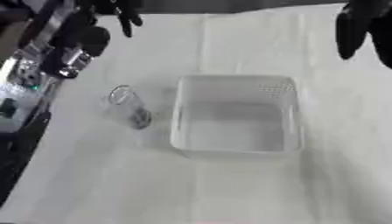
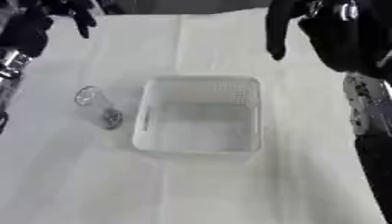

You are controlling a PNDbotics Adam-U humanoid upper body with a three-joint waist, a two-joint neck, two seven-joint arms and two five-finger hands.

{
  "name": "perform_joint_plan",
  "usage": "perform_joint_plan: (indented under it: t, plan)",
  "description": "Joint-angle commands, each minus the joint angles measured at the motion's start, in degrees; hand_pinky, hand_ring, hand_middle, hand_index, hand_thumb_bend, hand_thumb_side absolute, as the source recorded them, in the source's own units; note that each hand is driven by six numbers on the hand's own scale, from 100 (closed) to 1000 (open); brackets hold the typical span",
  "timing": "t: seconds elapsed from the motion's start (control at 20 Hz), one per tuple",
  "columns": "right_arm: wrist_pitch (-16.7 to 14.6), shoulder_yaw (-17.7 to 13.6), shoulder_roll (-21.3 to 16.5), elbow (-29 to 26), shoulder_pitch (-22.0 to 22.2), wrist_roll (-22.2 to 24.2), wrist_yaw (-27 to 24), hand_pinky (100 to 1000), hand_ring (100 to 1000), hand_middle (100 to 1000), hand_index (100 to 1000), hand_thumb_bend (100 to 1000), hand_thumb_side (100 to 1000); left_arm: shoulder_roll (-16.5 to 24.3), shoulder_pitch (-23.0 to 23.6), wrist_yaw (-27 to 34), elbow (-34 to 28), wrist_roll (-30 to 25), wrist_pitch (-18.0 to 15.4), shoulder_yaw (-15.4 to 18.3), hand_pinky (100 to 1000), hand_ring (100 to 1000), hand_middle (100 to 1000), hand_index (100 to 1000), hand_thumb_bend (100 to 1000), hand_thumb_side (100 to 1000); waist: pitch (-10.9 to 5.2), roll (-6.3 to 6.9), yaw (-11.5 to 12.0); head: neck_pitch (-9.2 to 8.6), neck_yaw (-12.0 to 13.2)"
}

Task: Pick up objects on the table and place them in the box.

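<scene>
On the white cloth of the table point(image 1: 253, 192) stands a white plastic box point(image 1: 236, 114), a clear glass point(image 1: 128, 106) standing just beside its left wall. Only the right eye view shows the right hand point(image 2: 306, 22) fully, raised, fingers hanging relaxed. Left hand point(image 1: 115, 11) hovers far-left, fingers hanging straight, holding nothing.

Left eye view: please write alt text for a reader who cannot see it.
A white box stands empty on a white table, with a clear glass standing upright just left of it. Both black hands, left and right, hang over the far edge.
</scene>
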Motion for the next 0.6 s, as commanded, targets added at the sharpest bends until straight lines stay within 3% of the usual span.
perform_joint_plan:
  t: [0.05, 0.35, 0.5, 0.55, 0.6]
  plan:
    - [-11.19, -0.84, -0.05, -0.64, -0.14, 11.17, -0.58, 308, 470, 610, 177, 100, 874, 0.97, 0.02, -0.78, -0.24, -1.43, 0.01, 0.4, 397, 597, 672, 823, 165, 807, -1.69, -0.38, -0.01, 0.6, -0.06]
    - [-10.4, -1.44, 1.26, -0.47, 0.68, 11.17, -1.5, 310, 472, 611, 190, 100, 877, 0.46, 0.86, -0.58, 0.56, -2.71, -0.04, -0.01, 422, 622, 681, 841, 189, 797, -3.24, -0.72, 0.23, 1.21, -1.48]
    - [-9.87, -1.63, 1.85, -0.47, 1.03, 11.17, -1.86, 310, 472, 610, 192, 100, 877, -0.23, 1.44, -0.75, 2.16, -2.96, 0.55, -0.23, 476, 672, 727, 869, 235, 796, -3.76, -0.86, 0.33, 1.3, -2.26]
    - [-9.74, -1.69, 2.03, -0.48, 1.11, 11.17, -1.96, 310, 472, 610, 194, 100, 878, -0.68, 1.67, -1.0, 3.07, -2.88, 0.97, -0.03, 519, 708, 755, 892, 311, 754, -3.91, -0.98, 0.4, 1.3, -2.36]
    - [-9.62, -1.76, 2.21, -0.48, 1.18, 11.17, -2.06, 310, 472, 610, 194, 100, 876, -1.25, 1.79, -1.5, 4.15, -2.61, 1.4, 0.39, 522, 711, 757, 893, 319, 749, -4.02, -1.09, 0.45, 1.31, -2.3]
